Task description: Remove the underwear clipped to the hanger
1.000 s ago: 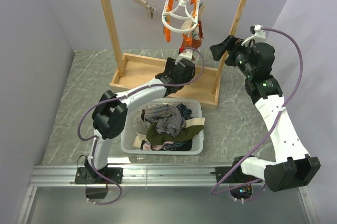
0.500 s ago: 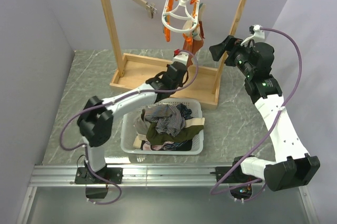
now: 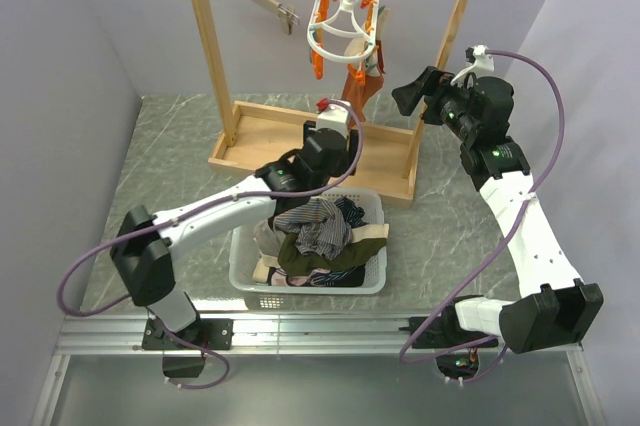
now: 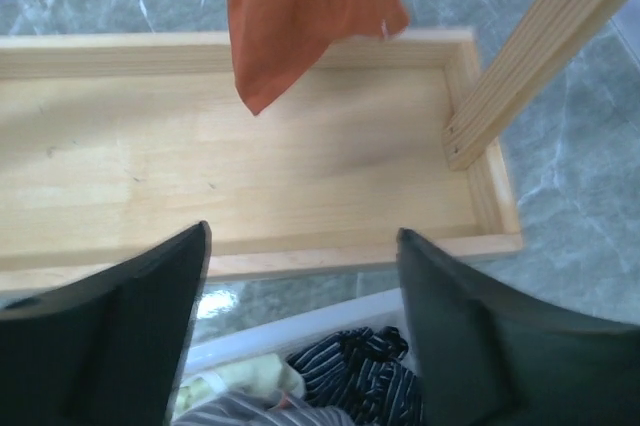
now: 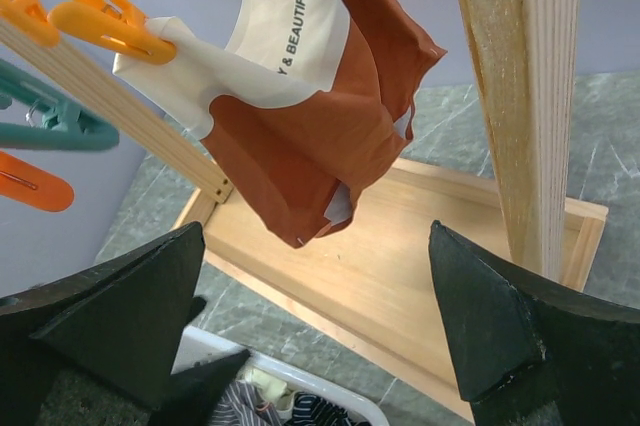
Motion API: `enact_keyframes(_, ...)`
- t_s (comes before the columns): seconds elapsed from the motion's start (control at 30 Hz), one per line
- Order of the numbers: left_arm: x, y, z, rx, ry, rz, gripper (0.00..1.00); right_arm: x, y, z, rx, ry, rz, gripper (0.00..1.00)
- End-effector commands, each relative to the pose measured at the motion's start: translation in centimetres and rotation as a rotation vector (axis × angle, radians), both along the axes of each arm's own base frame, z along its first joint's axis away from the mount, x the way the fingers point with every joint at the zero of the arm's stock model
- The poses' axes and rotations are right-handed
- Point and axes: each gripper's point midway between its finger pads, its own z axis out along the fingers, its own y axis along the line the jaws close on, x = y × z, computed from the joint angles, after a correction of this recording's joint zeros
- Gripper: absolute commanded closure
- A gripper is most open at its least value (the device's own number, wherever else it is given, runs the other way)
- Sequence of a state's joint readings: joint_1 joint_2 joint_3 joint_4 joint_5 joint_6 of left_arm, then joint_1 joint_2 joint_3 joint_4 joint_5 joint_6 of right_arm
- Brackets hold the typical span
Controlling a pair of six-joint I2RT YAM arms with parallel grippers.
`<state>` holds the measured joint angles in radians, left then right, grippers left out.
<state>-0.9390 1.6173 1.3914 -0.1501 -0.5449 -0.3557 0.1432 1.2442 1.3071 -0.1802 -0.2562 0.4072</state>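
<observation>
The soft rust-orange briefs [image 5: 330,136] with a cream printed band hang from an orange plastic peg [image 5: 100,6] on the white ringed hanger [image 3: 345,21]. The left gripper [image 4: 302,236], just under the cloth's pointed tip, and the right gripper [image 5: 318,236], beside it, both gape empty.

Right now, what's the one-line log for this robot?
left gripper: open, near underwear | right gripper: open, empty | underwear: orange, clipped on hanger | basket: clothes inside
</observation>
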Motion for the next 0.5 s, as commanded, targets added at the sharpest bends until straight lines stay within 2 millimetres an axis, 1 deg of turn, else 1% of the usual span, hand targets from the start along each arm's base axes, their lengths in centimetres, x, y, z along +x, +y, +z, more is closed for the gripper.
enact_keyframes(0.0,1.5,-0.8,-2.4,0.047,0.009,0.039,0.16,-0.1,-0.2,3.3,0.018,-0.085,-0.001,0.0)
enact_keyframes(0.03,2.0,-1.0,-3.4,0.069,0.01,0.051,0.01,-0.2,-0.2,3.4,0.018,-0.087,-0.001,0.0)
enact_keyframes(0.07,2.7,-1.1,-2.8,0.065,-0.028,0.076,0.0,-0.3,-0.2,3.3,0.018,-0.085,-0.004,0.0)
enact_keyframes(0.1,3.2,-1.2,-2.8,0.069,-0.046,0.084,0.01,-0.4,-0.3,3.4,0.016,-0.087,-0.006,0.0)
enact_keyframes(0.13,3.9,-1.6,-3.6,0.085,-0.054,0.096,0.0,-0.4,-0.3,3.4,0.015,-0.088,-0.005,0.0)
enact_keyframes(0.17,4.7,-1.9,-2.8,0.082,-0.077,0.105,0.0,-0.5,-0.3,3.3,0.016,-0.084,-0.006,0.0)
enact_keyframes(0.2,5.4,-1.8,-2.9,0.096,-0.086,0.134,0.01,-0.5,-0.3,3.3,0.019,-0.083,-0.006,0.0)
enact_keyframes(0.23,6.7,-2.3,-4.2,0.109,-0.087,0.153,0.0,-0.5,-0.3,3.2,0.017,-0.081,-0.006,0.0)
enact_keyframes(0.27,7.5,-2.5,-4.5,0.12,-0.094,0.17,0.01,-0.5,-0.3,3.1,0.021,-0.078,-0.005,0.0)
enact_keyframes(0.3,8.6,-2.8,-3.4,0.104,-0.115,0.2,0.01,-0.5,-0.2,3.1,0.022,-0.074,-0.003,0.0)
enact_keyframes(0.33,9.7,-2.5,-5.1,0.141,-0.111,0.248,0.01,-0.5,-0.2,3.0,0.023,-0.07,-0.002,0.0)
enact_keyframes(0.37,10.7,-2.8,-3.8,0.118,-0.135,0.271,0.01,-0.5,-0.1,3.1,0.023,-0.07,0.0,0.0)
enact_keyframes(0.4,11.6,-2.6,-3.8,0.115,-0.14,0.286,0.01,-0.6,-0.1,3.1,0.025,-0.068,0.001,0.0)
enact_keyframes(0.43,12.3,-2.8,-4.5,0.115,-0.137,0.287,0.0,-0.6,-0.1,3.1,0.025,-0.068,0.003,0.0)
enact_keyframes(0.47,12.8,-3.0,-3.6,0.085,-0.148,0.286,0.0,-0.6,0.0,2.9,0.024,-0.062,0.002,0.0)
